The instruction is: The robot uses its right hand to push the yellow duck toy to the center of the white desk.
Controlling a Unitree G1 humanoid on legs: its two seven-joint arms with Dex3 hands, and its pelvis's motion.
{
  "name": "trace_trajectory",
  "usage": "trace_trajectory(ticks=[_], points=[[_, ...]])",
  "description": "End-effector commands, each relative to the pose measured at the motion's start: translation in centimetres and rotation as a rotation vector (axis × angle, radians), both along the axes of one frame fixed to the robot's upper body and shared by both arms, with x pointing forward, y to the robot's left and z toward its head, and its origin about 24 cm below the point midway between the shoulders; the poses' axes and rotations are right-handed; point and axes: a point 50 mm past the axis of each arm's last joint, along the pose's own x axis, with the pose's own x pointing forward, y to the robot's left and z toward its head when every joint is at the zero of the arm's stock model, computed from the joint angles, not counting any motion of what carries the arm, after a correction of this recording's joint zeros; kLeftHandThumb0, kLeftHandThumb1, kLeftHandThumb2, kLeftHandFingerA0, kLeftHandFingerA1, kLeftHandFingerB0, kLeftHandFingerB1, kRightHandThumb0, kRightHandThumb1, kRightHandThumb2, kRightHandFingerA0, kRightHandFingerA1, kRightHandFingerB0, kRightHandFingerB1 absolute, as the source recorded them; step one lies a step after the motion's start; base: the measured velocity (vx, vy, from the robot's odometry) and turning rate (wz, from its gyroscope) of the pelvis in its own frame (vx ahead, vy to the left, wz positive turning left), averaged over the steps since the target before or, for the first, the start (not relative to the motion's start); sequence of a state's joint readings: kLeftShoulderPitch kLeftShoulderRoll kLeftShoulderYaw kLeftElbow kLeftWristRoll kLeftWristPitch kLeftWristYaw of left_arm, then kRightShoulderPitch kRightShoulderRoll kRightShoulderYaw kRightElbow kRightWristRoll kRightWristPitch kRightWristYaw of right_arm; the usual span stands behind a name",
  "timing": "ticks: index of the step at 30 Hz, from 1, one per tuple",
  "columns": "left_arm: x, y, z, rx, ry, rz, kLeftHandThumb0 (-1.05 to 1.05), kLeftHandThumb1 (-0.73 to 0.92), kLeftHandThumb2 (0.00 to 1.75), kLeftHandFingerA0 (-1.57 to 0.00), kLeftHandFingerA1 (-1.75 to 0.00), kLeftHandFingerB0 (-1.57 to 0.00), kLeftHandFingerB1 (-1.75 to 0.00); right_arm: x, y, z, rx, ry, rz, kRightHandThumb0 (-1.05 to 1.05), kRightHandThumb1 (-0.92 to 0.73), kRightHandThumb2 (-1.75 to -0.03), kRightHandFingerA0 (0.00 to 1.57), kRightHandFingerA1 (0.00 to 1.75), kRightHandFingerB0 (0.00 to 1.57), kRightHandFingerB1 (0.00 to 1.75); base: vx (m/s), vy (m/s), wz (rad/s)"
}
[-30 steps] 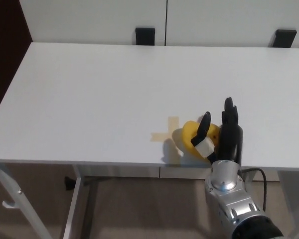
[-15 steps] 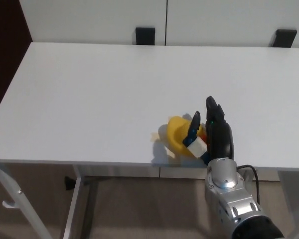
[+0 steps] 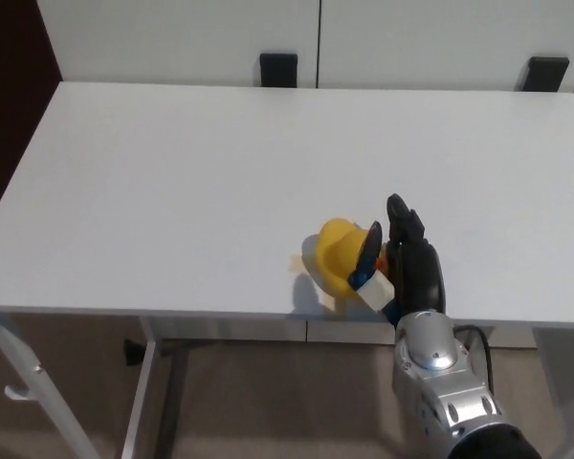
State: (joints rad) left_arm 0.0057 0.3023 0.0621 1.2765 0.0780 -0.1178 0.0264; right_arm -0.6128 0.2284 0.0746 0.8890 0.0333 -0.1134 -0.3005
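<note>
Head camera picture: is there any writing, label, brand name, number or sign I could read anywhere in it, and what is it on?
No readable text anywhere in this view.
The yellow duck toy shows no lettering.
The robot's black right hand and its silver forearm carry no legible brand or number.
The white desk bears only a tan tape mark, partly covered by the duck, with no writing.

The right arm comes up from the lower right edge of the view, its silver forearm and rounded wrist joint just off the near edge of the white desk (image 3: 172, 163). The black right hand (image 3: 402, 258) reaches over that edge, its two thick fingers (image 3: 400, 215) extended straight toward the desk's far side, the thumb spread leftward. It grasps nothing. The left hand is out of sight.
</note>
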Motion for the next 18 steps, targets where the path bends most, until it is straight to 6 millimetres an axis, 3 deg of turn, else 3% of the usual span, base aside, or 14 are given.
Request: trace_trajectory(ticks=[1, 2, 3, 5, 7, 8, 9, 10, 11, 12, 13, 16, 18], points=[[0.1, 0.0, 0.2, 0.008, -0.037, -0.030, -0.08, 0.65, 0.82, -0.94, -0.71, -0.94, -0.73, -2.1, 3.8, -1.2, 0.095, 0.070, 0.052, -1.05, -0.89, -1.27, 0.00, 0.13, 0.00, 0.08, 0.00, 0.000, 0.00], [0.1, 0.0, 0.2, 0.005, -0.040, -0.028, -0.05, 0.63, 0.84, -0.94, -0.71, -0.92, -0.73, -1.9, 3.1, -1.1, 0.034, 0.047, 0.035, -0.95, -0.92, -0.95, 0.00, 0.00, 0.00, 0.00, 0.00, 0.000, 0.00], [0.1, 0.0, 0.2, 0.004, -0.041, -0.027, -0.05, 0.63, 0.84, -0.94, -0.71, -0.92, -0.73, -1.8, 2.6, -1.0, -0.007, 0.032, 0.024, -0.95, -0.92, -0.95, 0.00, 0.00, 0.00, 0.00, 0.00, 0.000, 0.00], [0.1, 0.0, 0.2, -0.001, -0.041, -0.029, -0.06, 0.63, 0.86, -0.93, -0.70, -0.92, -0.72, -0.7, -1.0, 0.6, -0.252, -0.100, -0.084, -0.97, -0.92, -0.96, 0.00, 0.00, 0.00, 0.00, 0.00, 0.000, 0.00], [0.1, 0.0, 0.2, -0.002, -0.041, -0.030, -0.06, 0.63, 0.86, -0.93, -0.70, -0.92, -0.72, -0.5, -1.9, 1.0, -0.310, -0.136, -0.111, -0.97, -0.92, -0.96, 0.00, 0.00, 0.00, 0.00, 0.00, 0.000, 0.00], [0.1, 0.1, 0.2, 0.003, -0.037, -0.034, -0.05, 0.62, 0.87, -0.93, -0.68, -0.92, -0.74, -0.2, -3.3, 1.9, -0.357, -0.187, -0.147, -0.93, -0.92, -0.78, 0.00, 0.00, 0.00, 0.00, 0.00, 0.000, 0.00], [0.1, 0.1, 0.2, 0.007, -0.035, -0.037, -0.05, 0.62, 0.87, -0.93, -0.68, -0.92, -0.74, 0.0, -4.1, 2.3, -0.372, -0.212, -0.162, -0.93, -0.92, -0.78, 0.00, 0.00, 0.00, 0.00, 0.00, 0.000, 0.00], [0.1, 0.1, 0.2, 0.010, -0.036, -0.041, -0.06, 0.63, 0.84, -0.95, -0.72, -0.94, -0.72, 0.2, -6.4, 3.7, -0.411, -0.271, -0.196, -0.96, -0.92, -0.92, 0.00, 0.00, 0.00, 0.00, 0.00, 0.000, 0.00], [0.1, 0.1, 0.2, 0.011, -0.037, -0.043, -0.06, 0.63, 0.84, -0.95, -0.72, -0.94, -0.72, 0.3, -8.0, 4.7, -0.442, -0.312, -0.217, -0.96, -0.92, -0.92, 0.00, 0.00, 0.00, 0.00, 0.00, 0.000, 0.00], [0.1, 0.1, 0.2, 0.011, -0.037, -0.043, -0.06, 0.63, 0.84, -0.95, -0.72, -0.94, -0.72, 0.3, -8.0, 4.7, -0.442, -0.312, -0.217, -0.96, -0.92, -0.92, 0.00, 0.00, 0.00, 0.00, 0.00, 0.000, 0.00], [-0.1, 0.2, 0.2, 0.013, -0.036, -0.047, -0.04, 0.61, 0.88, -0.95, -0.74, -0.95, -0.74, -0.3, -12.1, 7.4, -0.499, -0.427, -0.271, -1.01, -0.92, -0.86, 0.00, 0.00, 0.00, 0.00, 0.00, 0.000, 0.00], [-0.2, 0.3, 0.3, 0.009, -0.041, -0.038, -0.07, 0.60, 0.85, -0.92, -0.72, -0.95, -0.76, -1.4, -15.3, 9.7, -0.536, -0.486, -0.293, -0.99, -0.92, -0.84, 0.00, 0.00, 0.00, 0.00, 0.00, 0.000, 0.00], [-0.2, 0.3, 0.3, 0.007, -0.043, -0.036, -0.07, 0.60, 0.85, -0.92, -0.72, -0.95, -0.76, -1.6, -15.9, 10.1, -0.543, -0.492, -0.294, -0.99, -0.92, -0.84, 0.00, 0.00, 0.00, 0.00, 0.00, 0.000, 0.00]])
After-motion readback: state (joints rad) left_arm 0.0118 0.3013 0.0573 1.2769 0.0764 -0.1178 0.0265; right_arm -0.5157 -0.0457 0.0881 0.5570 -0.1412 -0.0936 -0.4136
